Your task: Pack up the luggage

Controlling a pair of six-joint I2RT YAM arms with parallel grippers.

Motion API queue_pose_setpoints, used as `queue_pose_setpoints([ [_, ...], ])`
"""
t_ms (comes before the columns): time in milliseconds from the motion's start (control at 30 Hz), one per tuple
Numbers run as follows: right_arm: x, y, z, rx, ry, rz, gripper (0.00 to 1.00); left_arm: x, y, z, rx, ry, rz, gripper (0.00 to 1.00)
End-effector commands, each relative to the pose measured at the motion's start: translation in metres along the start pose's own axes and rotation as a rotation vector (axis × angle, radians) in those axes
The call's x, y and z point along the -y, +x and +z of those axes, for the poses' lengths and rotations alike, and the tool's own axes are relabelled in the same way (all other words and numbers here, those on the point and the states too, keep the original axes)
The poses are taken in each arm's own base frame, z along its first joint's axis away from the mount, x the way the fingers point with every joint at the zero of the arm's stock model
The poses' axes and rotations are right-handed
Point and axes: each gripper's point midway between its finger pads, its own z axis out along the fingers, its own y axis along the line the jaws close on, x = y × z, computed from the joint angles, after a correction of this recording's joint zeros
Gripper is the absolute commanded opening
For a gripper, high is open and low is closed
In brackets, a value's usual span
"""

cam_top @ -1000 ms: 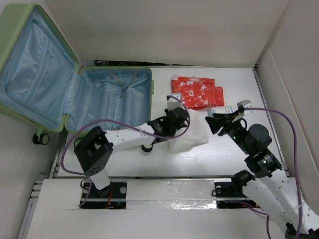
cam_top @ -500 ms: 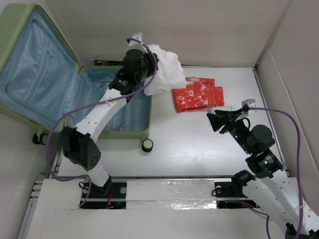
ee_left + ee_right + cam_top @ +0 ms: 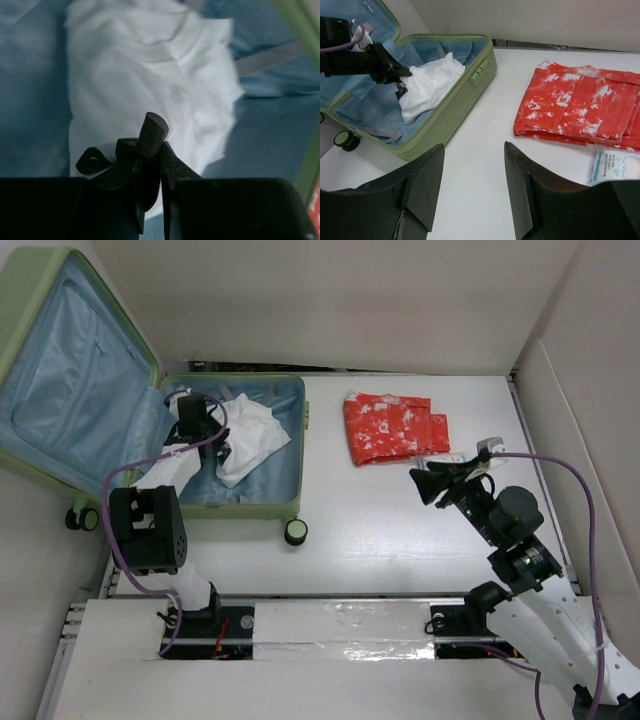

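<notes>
The luggage (image 3: 290,508) is a pale green suitcase lying open at the left, its blue-lined lid (image 3: 70,370) opened out to the left of the lower shell. A crumpled white cloth (image 3: 250,435) (image 3: 150,65) (image 3: 430,82) lies inside the lower shell. My left gripper (image 3: 216,447) (image 3: 159,135) is down in that shell, at the cloth's left edge, with its jaws closed on a black piece there. My right gripper (image 3: 418,483) (image 3: 474,190) hovers open over bare table, right of the suitcase, holding nothing. A folded red-and-white cloth (image 3: 395,427) (image 3: 585,105) lies on the table beyond it.
A small white-and-blue packet (image 3: 615,165) lies next to the red cloth's near edge. A black caster wheel (image 3: 295,532) juts from the suitcase's near rim. White walls close in the table at the back and right.
The left arm carried the white cloth from the table's middle up over the suitcase rim and down into the lower shell. The right gripper's jaws have spread a little wider.
</notes>
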Motion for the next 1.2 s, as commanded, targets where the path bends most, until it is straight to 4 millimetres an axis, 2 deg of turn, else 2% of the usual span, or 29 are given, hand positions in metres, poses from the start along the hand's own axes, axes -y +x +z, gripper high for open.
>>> queue_pose_setpoints([
  [0,-0.01,-0.014,0.003,0.032,-0.045,-0.023,0.58,-0.026,-0.024,-0.005,0.106,-0.077,-0.145,0.14],
  [100,-0.01,-0.012,0.004,0.026,-0.046,-0.021,0.61,-0.061,-0.03,-0.019,0.158,-0.221,-0.184,0.37],
  [133,-0.009,-0.009,0.004,0.021,-0.046,-0.018,0.64,-0.064,-0.033,-0.023,0.177,-0.238,-0.19,0.47],
  [167,-0.01,-0.008,0.005,0.023,-0.049,-0.012,0.66,-0.061,-0.043,-0.035,0.219,-0.229,-0.201,0.65],
  [200,-0.009,-0.006,0.007,0.016,-0.045,-0.007,0.68,-0.064,-0.045,-0.042,0.242,-0.238,-0.203,0.7],
  [300,-0.007,0.002,0.009,-0.007,-0.041,0.0,0.71,-0.041,-0.069,-0.072,0.329,-0.137,-0.204,0.76],
  [400,-0.007,0.005,0.009,-0.013,-0.042,-0.001,0.49,0.001,-0.086,-0.105,0.401,-0.003,-0.189,0.76],
  [433,-0.006,0.003,0.009,-0.008,-0.036,-0.003,0.25,0.027,-0.083,-0.114,0.399,0.072,-0.147,0.74],
  [467,-0.004,0.003,0.008,-0.008,-0.026,-0.003,0.1,0.047,-0.083,-0.126,0.406,0.138,-0.128,0.59],
  [500,-0.003,0.002,0.007,-0.006,-0.019,-0.004,0.02,0.07,-0.079,-0.133,0.4,0.217,-0.106,0.49],
  [533,0.001,0.001,0.007,0.0,0.005,-0.006,0.0,0.106,-0.064,-0.144,0.365,0.317,-0.062,0.34],
  [567,0.002,-0.002,0.005,0.011,0.013,-0.011,0.0,0.126,-0.049,-0.142,0.323,0.369,-0.016,0.08],
  [600,0.004,-0.001,0.004,0.007,0.024,-0.012,0.0,0.146,-0.029,-0.141,0.263,0.414,0.019,0.0],
  [633,0.007,0.002,0.002,-0.005,0.04,-0.011,0.0,0.174,-0.025,-0.15,0.253,0.469,0.043,0.0],
  [667,0.01,0.003,0.0,-0.01,0.058,-0.012,0.0,0.205,0.02,-0.147,0.171,0.516,0.135,0.0],
  [733,0.012,0.001,-0.003,-0.002,0.068,-0.011,0.0,0.249,0.041,-0.161,0.169,0.575,0.196,0.0],
  [767,0.016,-0.002,-0.006,0.012,0.096,-0.008,0.0,0.282,0.071,-0.163,0.13,0.605,0.264,0.0],
  [800,0.018,-0.003,-0.008,0.013,0.107,-0.007,0.0,0.275,0.105,-0.144,0.064,0.557,0.319,0.0],
  [833,0.019,-0.006,-0.01,0.021,0.119,-0.006,0.0,0.304,0.095,-0.153,0.078,0.594,0.304,0.0],
  [867,0.021,-0.005,-0.012,0.013,0.131,-0.007,0.0,0.307,0.121,-0.121,0.024,0.549,0.34,0.07],
  [900,0.021,-0.007,-0.014,0.018,0.136,-0.006,0.0,0.328,0.119,-0.124,0.017,0.569,0.336,0.13],
  [933,0.022,-0.008,-0.015,0.019,0.14,-0.003,0.0,0.332,0.126,-0.113,-0.003,0.549,0.352,0.2],
  [967,0.022,-0.007,-0.017,0.014,0.144,0.0,0.0,0.329,0.155,-0.079,-0.052,0.498,0.391,0.28],
  [1000,0.023,-0.008,-0.018,0.015,0.15,0.003,0.0,0.322,0.17,-0.064,-0.099,0.444,0.427,0.32],
  [1033,0.022,-0.007,-0.02,0.013,0.149,0.005,0.04,0.349,0.154,-0.07,-0.071,0.48,0.397,0.35],
  [1067,0.023,-0.005,-0.02,0.01,0.148,0.006,0.07,0.341,0.181,-0.04,-0.114,0.433,0.429,0.46],
  [1100,0.022,-0.005,-0.021,0.011,0.146,0.006,0.1,0.336,0.191,-0.03,-0.14,0.401,0.445,0.51],
  [1133,0.022,-0.005,-0.021,0.012,0.146,0.008,0.25,0.347,0.186,-0.03,-0.126,0.41,0.421,0.54],
  [1167,0.022,-0.004,-0.022,0.01,0.145,0.008,0.34,0.337,0.195,-0.01,-0.138,0.37,0.425,0.59],
])
